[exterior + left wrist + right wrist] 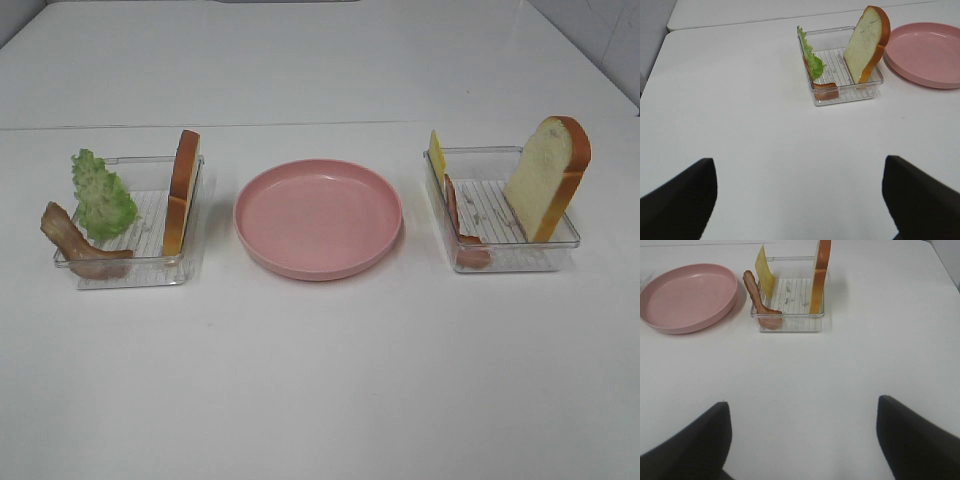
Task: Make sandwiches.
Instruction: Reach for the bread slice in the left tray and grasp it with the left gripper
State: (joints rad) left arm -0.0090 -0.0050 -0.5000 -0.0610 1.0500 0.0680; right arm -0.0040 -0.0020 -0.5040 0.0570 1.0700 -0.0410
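No sandwich is stacked; the parts lie apart. The left clear tray (150, 275) holds a bread slice (182, 192) on edge, a green lettuce leaf (103, 195) and a bacon strip (72, 243). The right clear tray (545, 262) holds a leaning bread slice (546, 177), a yellow cheese slice (436, 156) and a bacon strip (460, 225). The pink plate (318, 216) between them holds nothing. My left gripper (800, 200) is open over bare table, short of the left tray (845, 95). My right gripper (802, 440) is open, short of the right tray (790, 325).
The trays and plate stand in a row across a white table (320, 380). A second white surface lies behind a seam at the back (300, 60). Neither arm shows in the exterior high view.
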